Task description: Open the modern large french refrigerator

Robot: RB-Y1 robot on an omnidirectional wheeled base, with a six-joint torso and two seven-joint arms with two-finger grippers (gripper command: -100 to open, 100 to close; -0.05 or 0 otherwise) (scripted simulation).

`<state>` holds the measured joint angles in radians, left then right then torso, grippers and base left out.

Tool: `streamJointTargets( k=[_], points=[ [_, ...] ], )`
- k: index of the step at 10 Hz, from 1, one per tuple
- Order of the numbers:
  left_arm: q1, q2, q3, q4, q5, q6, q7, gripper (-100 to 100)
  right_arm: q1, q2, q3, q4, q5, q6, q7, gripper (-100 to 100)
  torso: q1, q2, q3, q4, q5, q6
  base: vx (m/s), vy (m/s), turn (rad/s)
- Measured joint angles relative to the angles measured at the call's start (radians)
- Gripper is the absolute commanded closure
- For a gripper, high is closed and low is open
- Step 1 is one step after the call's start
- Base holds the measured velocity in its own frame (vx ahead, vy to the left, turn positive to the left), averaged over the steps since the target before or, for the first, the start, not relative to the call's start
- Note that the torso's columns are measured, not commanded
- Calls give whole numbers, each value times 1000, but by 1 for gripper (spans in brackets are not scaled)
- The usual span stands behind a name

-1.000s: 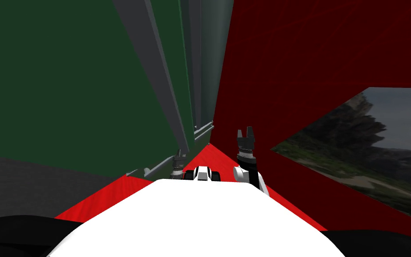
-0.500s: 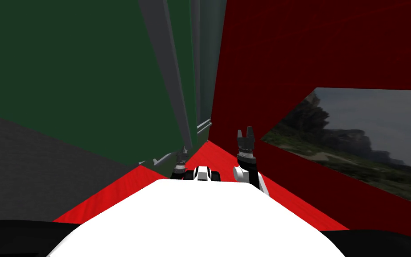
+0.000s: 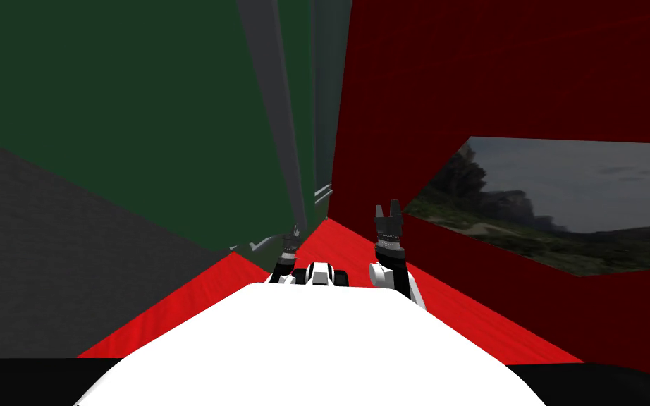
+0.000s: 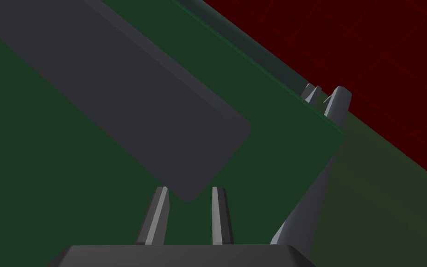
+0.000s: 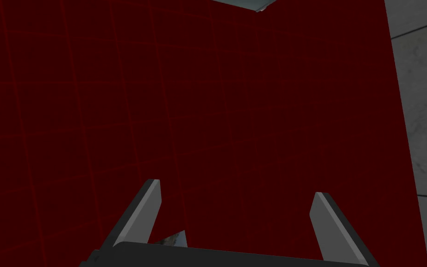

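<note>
The left end effector [image 4: 188, 189] has its fingers drawn close together, pinching the rounded end of the dark grey handle [image 4: 129, 92]. The handle runs along the green refrigerator door [image 4: 46, 185], straight ahead of the fingers. The right end effector [image 5: 235, 187] is raised beside it, fingers spread wide, facing a dark red wall [image 5: 254, 92].

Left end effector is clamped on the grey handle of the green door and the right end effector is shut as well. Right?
Not quite. The left end effector does clamp the grey handle of the green door, but the right end effector is open: the right wrist view shows its fingers wide apart, facing the red wall.
</note>
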<state>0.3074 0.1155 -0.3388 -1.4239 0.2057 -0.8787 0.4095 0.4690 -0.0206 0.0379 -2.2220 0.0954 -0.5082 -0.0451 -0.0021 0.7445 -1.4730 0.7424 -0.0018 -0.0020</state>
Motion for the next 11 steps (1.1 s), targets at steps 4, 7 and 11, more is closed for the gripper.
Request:
streamJointTargets(
  k=[4, 7, 11],
  points=[
    [-88, 27, 1, 52, 25, 28, 22, 100, 0, 0, 0, 0, 0, 0, 0, 0, -4, -2, -1, 2, -1, 4, -179, 19, -83],
    [-129, 39, -3, 69, 36, 51, 29, 100, 0, 0, 0, 0, 0, 0, 0, 0, -7, -3, -2, 4, -3, 6, -83, 20, -28],
    [-185, 48, 5, 106, 50, 67, 38, 100, 0, 0, 0, 0, 0, 0, 0, 0, -7, 2, 1, 2, -2, 5, -88, 49, -86]
  ],
)
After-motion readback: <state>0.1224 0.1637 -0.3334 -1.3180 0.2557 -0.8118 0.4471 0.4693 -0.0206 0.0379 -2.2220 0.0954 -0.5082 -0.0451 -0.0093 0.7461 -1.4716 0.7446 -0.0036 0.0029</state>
